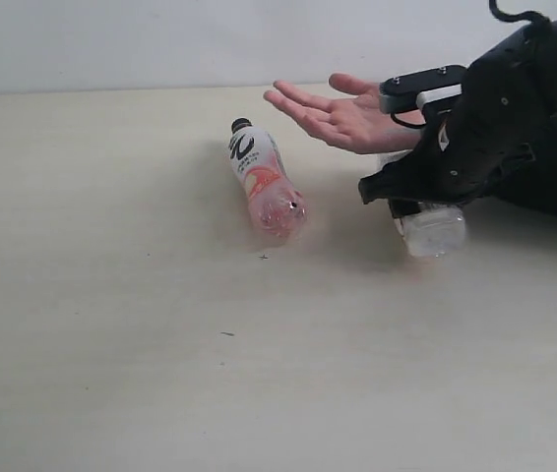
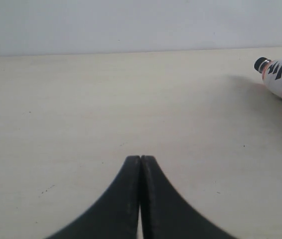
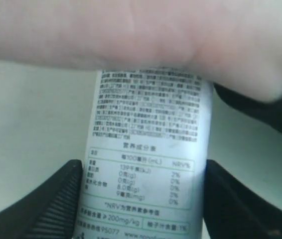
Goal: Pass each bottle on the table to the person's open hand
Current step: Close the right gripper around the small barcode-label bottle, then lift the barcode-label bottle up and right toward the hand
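A person's open hand (image 1: 342,118), palm up, is held over the far side of a pale cream table (image 1: 111,344).

Just below the wrist of that hand, the right gripper (image 1: 411,202) has its jaws closed around a clear plastic bottle (image 1: 432,230) with a white label. The bottle's clear end sticks out under the black arm, close above the table.

In the right wrist view, ribbed black fingers (image 3: 61,199) press both sides of the label of small printed text. A blurred pinkish shape across the top is probably the hand.

Nearer the camera than the hand's fingertips, a bottle with a pink-and-white label (image 1: 264,182) lies on its side on the table. Its black cap points towards the far side of the table.

The left gripper (image 2: 140,164), well apart from the hand, has its two black fingers pressed together, holding nothing.
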You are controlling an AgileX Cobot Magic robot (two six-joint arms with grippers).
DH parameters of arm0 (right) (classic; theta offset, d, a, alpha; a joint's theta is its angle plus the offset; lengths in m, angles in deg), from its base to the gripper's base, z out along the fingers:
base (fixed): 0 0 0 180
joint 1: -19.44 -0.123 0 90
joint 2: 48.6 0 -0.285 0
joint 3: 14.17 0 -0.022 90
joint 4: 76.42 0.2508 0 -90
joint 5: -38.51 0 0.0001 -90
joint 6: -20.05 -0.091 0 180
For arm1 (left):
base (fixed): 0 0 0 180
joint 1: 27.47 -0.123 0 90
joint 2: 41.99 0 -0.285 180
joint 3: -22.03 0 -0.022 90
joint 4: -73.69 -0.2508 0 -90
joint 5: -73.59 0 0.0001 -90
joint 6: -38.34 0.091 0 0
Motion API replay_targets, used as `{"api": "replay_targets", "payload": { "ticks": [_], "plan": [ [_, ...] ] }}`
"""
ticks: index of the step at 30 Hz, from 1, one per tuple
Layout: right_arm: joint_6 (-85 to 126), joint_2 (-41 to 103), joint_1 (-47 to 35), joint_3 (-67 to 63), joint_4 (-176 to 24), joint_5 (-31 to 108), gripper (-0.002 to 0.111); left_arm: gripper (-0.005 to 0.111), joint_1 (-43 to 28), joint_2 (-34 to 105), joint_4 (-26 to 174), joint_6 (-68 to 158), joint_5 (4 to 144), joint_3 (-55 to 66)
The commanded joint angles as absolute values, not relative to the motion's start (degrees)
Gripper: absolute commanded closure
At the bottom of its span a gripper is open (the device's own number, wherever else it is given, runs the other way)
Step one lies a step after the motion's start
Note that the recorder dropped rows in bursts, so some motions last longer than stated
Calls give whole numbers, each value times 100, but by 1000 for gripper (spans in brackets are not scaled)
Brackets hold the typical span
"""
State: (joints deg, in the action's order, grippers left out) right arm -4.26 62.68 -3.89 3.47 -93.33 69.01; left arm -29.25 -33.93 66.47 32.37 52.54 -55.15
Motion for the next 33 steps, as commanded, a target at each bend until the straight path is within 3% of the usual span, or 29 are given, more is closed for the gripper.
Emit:
{"api": "replay_targets", "payload": {
  "ticks": [1, 12, 23, 33],
  "plan": [
    [243, 5706, -389, 509, -9012, 7487, 108, 104, -2900, -3420, 6646, 3213, 5288, -5518],
    [1284, 4228, -389, 1348, -8077, 8043, 108, 104, -2900, -3420, 6646, 3213, 5288, -5518],
    [1603, 3169, -389, 1363, -7975, 9431, 108, 104, -2900, -3420, 6646, 3213, 5288, -5518],
    [1760, 2393, -389, 1352, -7695, 9732, 108, 104, -2900, -3420, 6646, 3215, 5288, -5518]
  ]
}}
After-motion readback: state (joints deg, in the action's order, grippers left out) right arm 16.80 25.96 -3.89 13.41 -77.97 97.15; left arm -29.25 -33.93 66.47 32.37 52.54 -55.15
